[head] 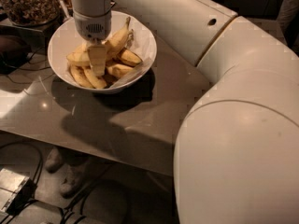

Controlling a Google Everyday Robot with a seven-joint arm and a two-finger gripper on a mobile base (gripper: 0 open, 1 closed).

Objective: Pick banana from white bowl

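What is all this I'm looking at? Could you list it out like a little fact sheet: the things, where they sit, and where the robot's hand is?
surface: grey table
bowl: white bowl, paper-lined, on the table's far left part
target: banana, the longest one, lying in the bowl with its stem toward the far rim
other fruit: shorter bananas beside it
gripper: gripper, lowered into the bowl among the fruit, over the banana
behind the bowl: glass jar of brown nuts

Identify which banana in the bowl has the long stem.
The longest banana, curving toward the white bowl's far rim from under the gripper hanging over the bowl; the others are shorter and stubbier.
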